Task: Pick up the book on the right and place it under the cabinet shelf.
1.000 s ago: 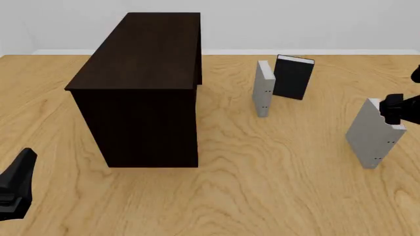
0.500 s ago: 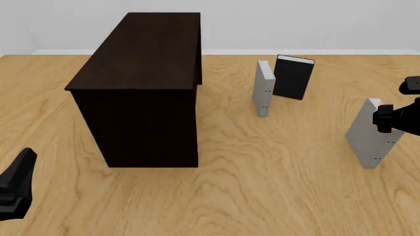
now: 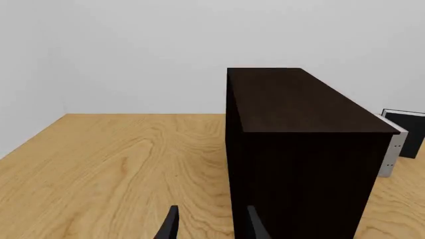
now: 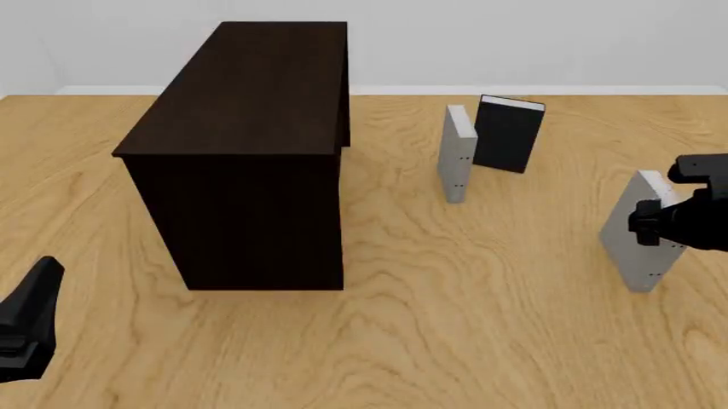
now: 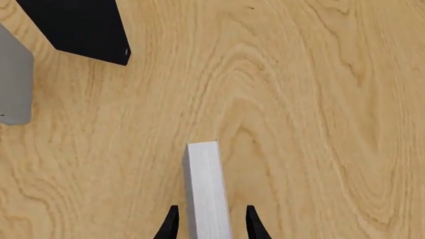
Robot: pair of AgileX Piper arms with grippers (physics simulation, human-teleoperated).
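The book (image 4: 635, 247), light grey with white page edges, stands upright at the right of the table. My right gripper (image 4: 653, 223) has come down over its top edge. In the right wrist view the book (image 5: 207, 189) runs between the two fingertips of this gripper (image 5: 210, 226), with a small gap on each side, so the gripper is open and straddles it. The dark cabinet shelf (image 4: 245, 153) stands at the left centre. My left gripper (image 4: 29, 328) is low at the near left, open and holding nothing, and looks at the cabinet shelf (image 3: 299, 149) from its end.
A second grey book (image 4: 458, 153) and a black book (image 4: 509, 134) stand upright side by side behind the middle, right of the cabinet. Both show in the right wrist view, the grey book (image 5: 13, 79) and the black book (image 5: 79, 27).
My right gripper has moved down and leftward, from beside the book's upper corner to straddling its top edge. The book, left arm and other things have not moved.
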